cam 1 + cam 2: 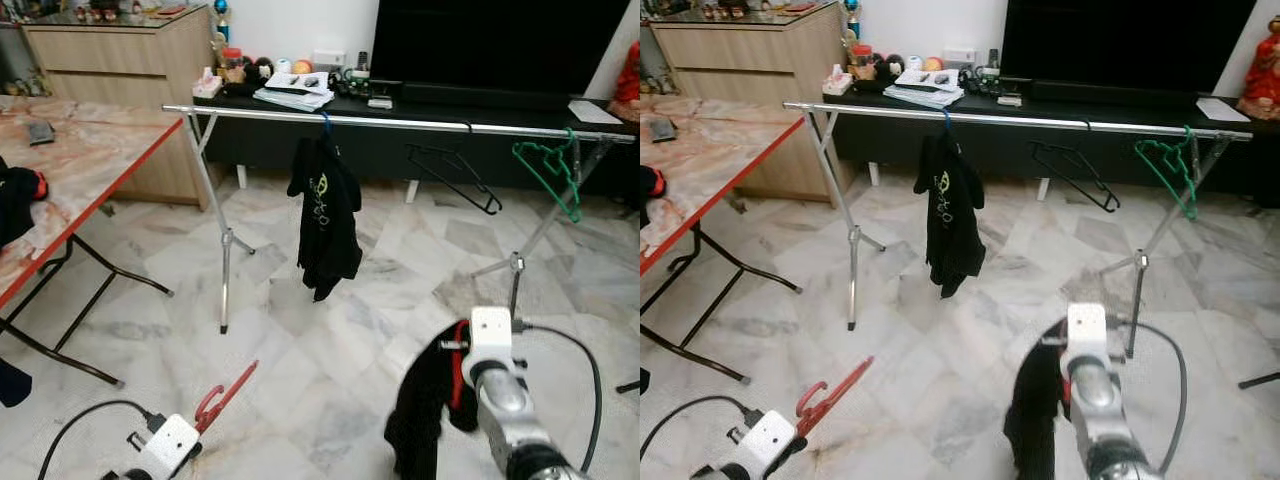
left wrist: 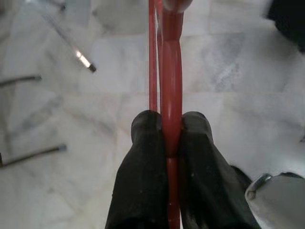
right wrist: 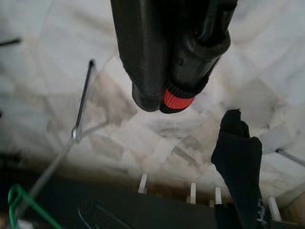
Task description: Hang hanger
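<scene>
Carrying a hanger and a dark garment, both arms loaded and well short of the rail.

Rail stands ahead, already bearing a black shirt, a black hanger and a green hanger. Below it, the right gripper is clenched on a red-banded piece, with a dark garment hanging from that arm. Low and left of the rail, the left gripper is pinching the red hanger. Best move: bring the red hanger to the dark garment, put it inside before going to the rail.
</scene>
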Motion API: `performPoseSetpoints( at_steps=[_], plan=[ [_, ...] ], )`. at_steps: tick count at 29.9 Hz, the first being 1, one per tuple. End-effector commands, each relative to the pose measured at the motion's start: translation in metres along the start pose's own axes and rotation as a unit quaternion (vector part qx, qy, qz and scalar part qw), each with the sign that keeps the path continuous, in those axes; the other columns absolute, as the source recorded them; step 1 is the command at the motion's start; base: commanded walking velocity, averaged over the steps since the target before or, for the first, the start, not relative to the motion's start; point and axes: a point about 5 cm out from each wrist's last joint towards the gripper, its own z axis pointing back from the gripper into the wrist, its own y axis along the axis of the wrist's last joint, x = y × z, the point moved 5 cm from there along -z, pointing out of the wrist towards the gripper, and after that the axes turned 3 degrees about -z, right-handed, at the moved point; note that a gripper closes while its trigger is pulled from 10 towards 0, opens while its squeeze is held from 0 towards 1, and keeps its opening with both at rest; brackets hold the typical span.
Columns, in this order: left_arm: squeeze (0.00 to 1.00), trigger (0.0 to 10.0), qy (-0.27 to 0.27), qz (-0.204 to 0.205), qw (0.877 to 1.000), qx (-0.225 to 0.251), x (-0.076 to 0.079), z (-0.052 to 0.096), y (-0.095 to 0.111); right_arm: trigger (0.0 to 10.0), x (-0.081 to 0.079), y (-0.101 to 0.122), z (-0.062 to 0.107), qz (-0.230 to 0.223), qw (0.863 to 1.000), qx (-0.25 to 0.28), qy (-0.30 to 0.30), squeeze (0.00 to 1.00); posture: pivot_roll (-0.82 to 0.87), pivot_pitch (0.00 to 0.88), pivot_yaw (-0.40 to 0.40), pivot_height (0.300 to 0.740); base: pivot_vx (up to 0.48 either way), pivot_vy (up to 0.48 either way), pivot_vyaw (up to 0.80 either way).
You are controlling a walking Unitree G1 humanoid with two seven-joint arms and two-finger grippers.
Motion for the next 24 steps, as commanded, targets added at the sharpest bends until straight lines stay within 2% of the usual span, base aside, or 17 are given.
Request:
performPoseSetpoints(
  at_steps=[1,5,7,8,9,11,12,14,16,17,18,19,21,24],
  plan=[
    [0.0,10.0,-0.057,-0.027,0.998,0.013,0.01,0.0,0.018,10.0,-0.005,0.023,-0.007,0.037,0.999,0.018,0.004,0.0,0.13,0.0,-0.041,0.74,0.0,0.0,0.0],
    [0.0,10.0,-0.122,-0.036,0.992,0.022,0.022,0.006,0.032,10.0,-0.02,0.029,-0.011,0.052,0.998,0.01,0.03,0.0,0.13,0.0,-0.042,0.74,0.0,0.0,0.0],
    [0.0,10.0,-0.152,-0.045,0.987,0.027,0.027,0.009,0.042,10.0,-0.035,0.036,-0.012,0.071,0.996,0.013,0.061,0.0,0.13,0.0,-0.042,0.74,0.0,0.0,0.0],
    [0.0,10.0,-0.174,-0.047,0.983,0.025,0.031,0.012,0.046,10.0,-0.045,0.038,-0.012,0.101,0.991,0.015,0.086,0.0,0.13,0.0,-0.046,0.74,0.0,0.0,0.0],
    [0.0,10.0,-0.214,-0.063,0.975,0.024,0.039,0.017,0.053,10.0,-0.056,0.039,-0.011,0.169,0.98,0.016,0.108,0.0,0.14,0.0,-0.048,0.74,0.0,0.0,0.0],
    [0.0,10.0,-0.224,-0.067,0.972,0.024,0.041,0.018,0.055,10.0,-0.058,0.039,-0.011,0.185,0.976,0.016,0.111,0.0,0.13,0.0,-0.05,0.74,0.0,0.0,0.0],
    [0.0,10.0,-0.24,-0.063,0.968,0.031,0.043,0.021,0.062,10.0,-0.063,0.038,-0.011,0.191,0.975,0.009,0.115,0.0,0.14,0.0,-0.053,0.74,0.0,0.0,0.0],
    [0.0,10.0,-0.247,-0.06,0.966,0.036,0.043,0.022,0.067,10.0,-0.065,0.039,-0.011,0.188,0.975,0.007,0.115,0.0,0.14,0.0,-0.053,0.74,0.0,0.0,0.0],
    [0.0,10.0,-0.255,-0.038,0.964,0.067,0.044,0.023,0.09,10.0,-0.076,0.041,-0.011,0.188,0.975,0.003,0.122,0.0,0.15,0.0,-0.065,0.74,0.0,0.0,0.0],
    [0.0,10.0,-0.255,-0.038,0.964,0.067,0.044,0.023,0.09,10.0,-0.076,0.041,-0.011,0.188,0.975,0.003,0.122,0.0,0.15,0.0,-0.065,0.74,0.0,0.0,0.0],
    [0.0,10.0,-0.257,-0.024,0.962,0.085,0.045,0.023,0.104,10.0,-0.083,0.041,-0.01,0.188,0.973,0.0,0.131,0.0,0.15,0.0,-0.068,0.74,0.0,0.0,0.0],
    [0.0,10.0,-0.257,-0.024,0.962,0.085,0.045,0.023,0.104,10.0,-0.083,0.041,-0.01,0.188,0.973,0.0,0.131,0.0,0.15,0.0,-0.068,0.74,0.0,0.0,0.0],
    [0.0,10.0,-0.249,-0.006,0.962,0.114,0.047,0.019,0.124,10.0,-0.094,0.041,-0.008,0.177,0.974,-0.008,0.145,0.0,0.16,0.0,-0.08,0.74,0.0,0.0,0.0],
    [0.0,10.0,-0.247,-0.001,0.961,0.12,0.047,0.019,0.129,10.0,-0.096,0.042,-0.008,0.175,0.974,-0.01,0.147,0.0,0.16,0.0,-0.081,0.74,0.0,0.0,0.0]
  ],
)
